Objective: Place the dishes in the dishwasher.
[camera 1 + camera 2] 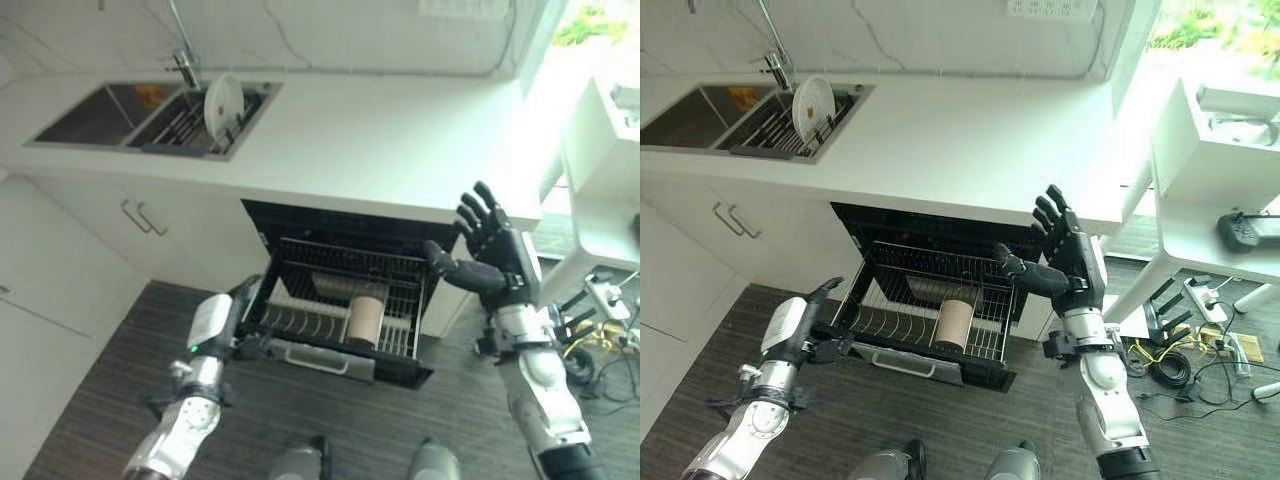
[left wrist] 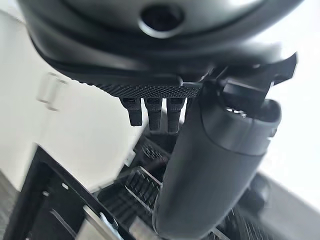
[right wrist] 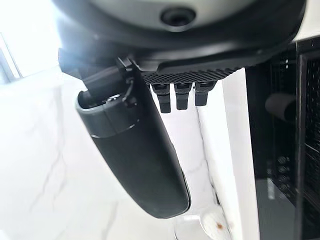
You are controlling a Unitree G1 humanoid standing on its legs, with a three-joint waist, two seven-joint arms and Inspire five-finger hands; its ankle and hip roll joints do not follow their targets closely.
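The dishwasher (image 1: 270,215) under the counter stands open with its wire rack (image 1: 330,262) pulled out. A tan cup (image 1: 366,315) lies on its side in the rack, with a grey dish (image 1: 335,288) behind it. A white plate (image 1: 222,103) stands upright in the drying rack (image 1: 185,128) in the sink. My left hand (image 1: 820,300) is open at the rack's front left corner, fingers straight, thumb by the rack's front edge. My right hand (image 1: 495,255) is raised and open, fingers spread, just right of the dishwasher and holding nothing.
White counter (image 1: 380,140) runs above the dishwasher, with a double sink (image 1: 85,118), faucet (image 1: 183,62) and an orange item (image 1: 148,95) at the left. Cabinet handles (image 1: 145,218) lie left. At the right, a white shelf (image 1: 1200,240) holds a controller (image 1: 1250,230); cables and a power strip (image 1: 1200,300) cover the floor.
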